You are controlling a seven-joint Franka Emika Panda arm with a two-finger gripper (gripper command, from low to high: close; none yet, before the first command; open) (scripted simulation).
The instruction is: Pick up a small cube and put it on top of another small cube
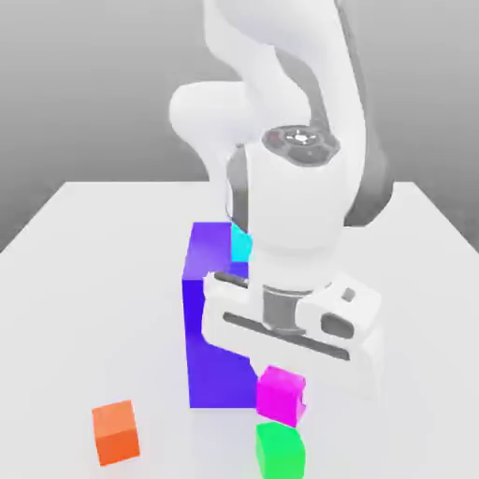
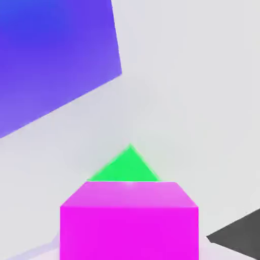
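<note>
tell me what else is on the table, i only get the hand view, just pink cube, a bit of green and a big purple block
Observer: An orange cube sits alone toward the exterior view's left, apart from the others.
Operator: anything behind the big block
Observer: A cyan cube shows at the blue-violet block's upper far edge; I cannot tell if it rests on it.
Operator: is pink down on green yet
Observer: Not yet. The magenta cube, held in the gripper, hangs just above the green cube, no table showing between them.
</note>
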